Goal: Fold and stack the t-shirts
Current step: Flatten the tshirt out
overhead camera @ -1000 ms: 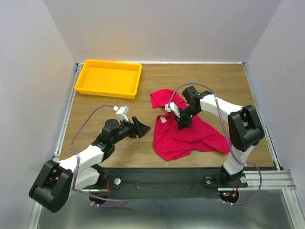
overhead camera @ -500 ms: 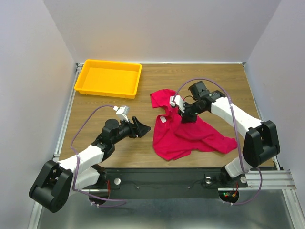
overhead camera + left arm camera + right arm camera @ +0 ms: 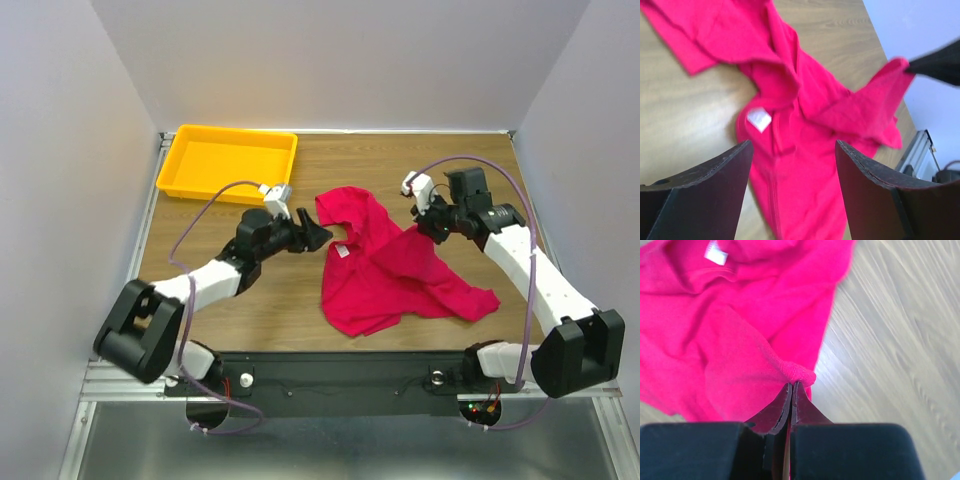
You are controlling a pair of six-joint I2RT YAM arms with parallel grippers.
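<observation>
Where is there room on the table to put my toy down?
Bare wood lies at the far edge of the table, between the yellow tray and the right arm, and near the front between the left arm and the shirt. The middle is crowded: the open left pincer and the right pincer, pinching the shirt.

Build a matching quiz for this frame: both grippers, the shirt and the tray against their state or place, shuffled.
Things:
1. left gripper
2. right gripper
3. t-shirt
4. yellow tray

States or places:
A. far-left corner of the table
B. shut on a pinched fold of the shirt
C. open, holding nothing, beside the shirt's left edge
D. lying wrinkled, mid-table

Pairs: 1-C; 2-B; 3-D; 4-A
</observation>
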